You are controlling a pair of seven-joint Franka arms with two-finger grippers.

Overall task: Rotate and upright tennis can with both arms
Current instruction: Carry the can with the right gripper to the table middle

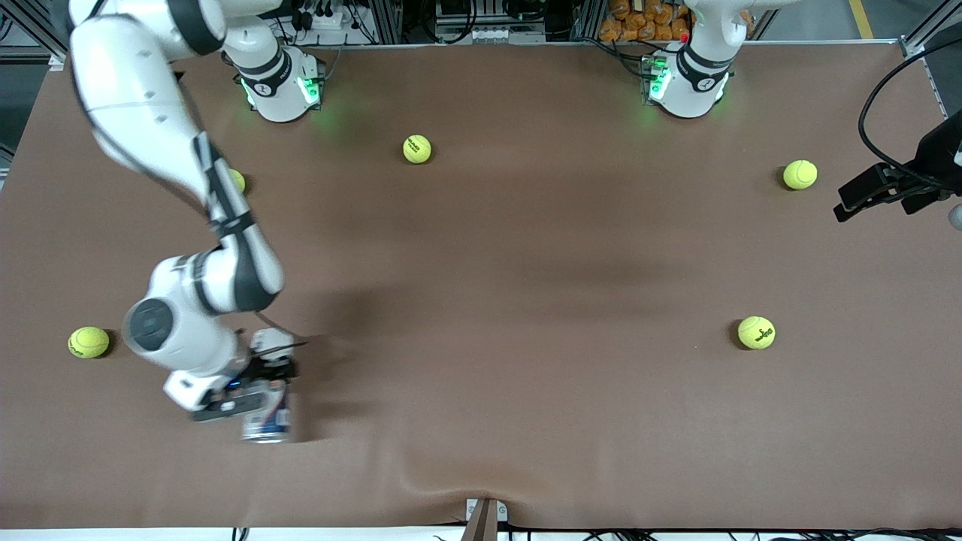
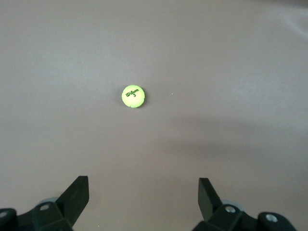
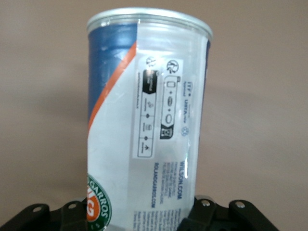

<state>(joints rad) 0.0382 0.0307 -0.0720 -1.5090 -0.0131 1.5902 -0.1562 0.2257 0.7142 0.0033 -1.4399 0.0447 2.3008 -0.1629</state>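
Observation:
The tennis can (image 1: 267, 422) is a clear tube with a white, blue and orange label. It is held above the table near the front edge, toward the right arm's end, with its rimmed end pointing to the front camera. My right gripper (image 1: 254, 392) is shut on it. In the right wrist view the can (image 3: 144, 115) fills the frame and the black jaws press both its sides at my right gripper (image 3: 144, 216). My left gripper (image 1: 881, 192) waits open and empty over the table edge at the left arm's end. It also shows in the left wrist view (image 2: 143, 190), with its fingers wide apart.
Several yellow-green tennis balls lie scattered: one (image 1: 417, 149) between the bases, one (image 1: 800, 174) and one (image 1: 756, 332) toward the left arm's end, one (image 1: 89, 342) beside the right arm, and one (image 1: 238, 180) half hidden by it. A ball (image 2: 133, 96) lies under the left wrist camera.

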